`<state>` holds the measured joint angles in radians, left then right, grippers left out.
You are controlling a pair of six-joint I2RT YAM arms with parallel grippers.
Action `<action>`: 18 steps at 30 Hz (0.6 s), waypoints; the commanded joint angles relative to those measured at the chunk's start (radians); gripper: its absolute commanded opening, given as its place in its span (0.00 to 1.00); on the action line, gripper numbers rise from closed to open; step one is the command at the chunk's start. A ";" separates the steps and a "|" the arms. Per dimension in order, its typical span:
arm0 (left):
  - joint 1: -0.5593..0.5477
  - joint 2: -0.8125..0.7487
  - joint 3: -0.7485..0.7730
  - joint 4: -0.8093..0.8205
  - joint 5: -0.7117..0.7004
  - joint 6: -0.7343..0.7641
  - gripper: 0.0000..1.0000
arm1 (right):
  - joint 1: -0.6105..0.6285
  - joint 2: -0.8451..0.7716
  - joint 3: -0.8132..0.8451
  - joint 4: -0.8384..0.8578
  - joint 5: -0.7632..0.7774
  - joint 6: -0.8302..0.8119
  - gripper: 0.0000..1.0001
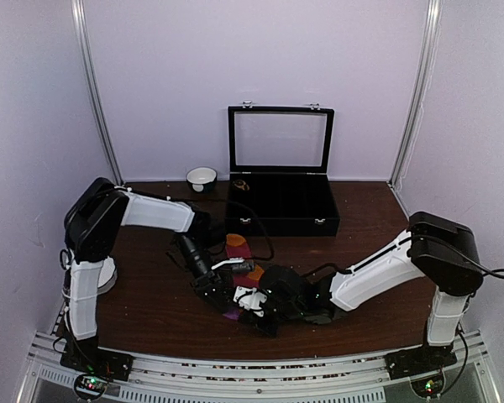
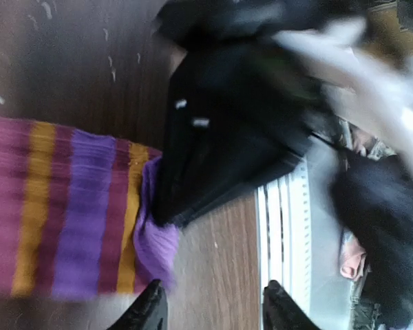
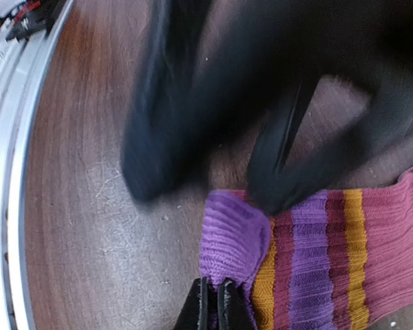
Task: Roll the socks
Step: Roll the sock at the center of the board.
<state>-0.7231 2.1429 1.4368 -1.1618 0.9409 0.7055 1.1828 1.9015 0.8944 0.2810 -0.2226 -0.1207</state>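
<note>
Near the front edge of the desk (image 1: 143,311), between the two arms, lies the striped sock (image 2: 62,213) — magenta-red with orange and purple bands, ending in a ribbed purple cuff (image 3: 230,234). The right tool (image 3: 213,299) is clenched on that cuff: its two fingers stand almost together at the cuff's edge, where the purple fabric bunches up. The left tool (image 2: 213,299) is released, its fingers well apart with only bare desk between them in its own wrist view. From the right wrist view its dark, blurred fingers spread in a V whose tips come down on the sock just beside the cuff. Seen from above, the two tools sit close together over the sock, and more magenta and orange fabric (image 1: 239,247) shows just behind them — toward an open black box (image 1: 281,214) with a raised glass lid. A white bowl (image 1: 202,178) stands left of the box, at the back of the desk.
</note>
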 commanded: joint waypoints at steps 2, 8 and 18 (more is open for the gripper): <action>0.040 -0.255 -0.119 0.213 -0.077 -0.041 0.54 | -0.039 0.047 -0.068 -0.018 -0.209 0.197 0.00; 0.022 -0.435 -0.259 0.353 -0.164 -0.004 0.49 | -0.048 0.066 -0.067 0.018 -0.370 0.405 0.00; -0.109 -0.516 -0.437 0.522 -0.317 0.034 0.45 | -0.098 0.125 -0.122 0.340 -0.560 0.868 0.00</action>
<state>-0.7765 1.6665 1.0298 -0.7433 0.6918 0.7139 1.0985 1.9709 0.8036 0.5449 -0.6949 0.5179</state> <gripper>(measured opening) 0.475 0.040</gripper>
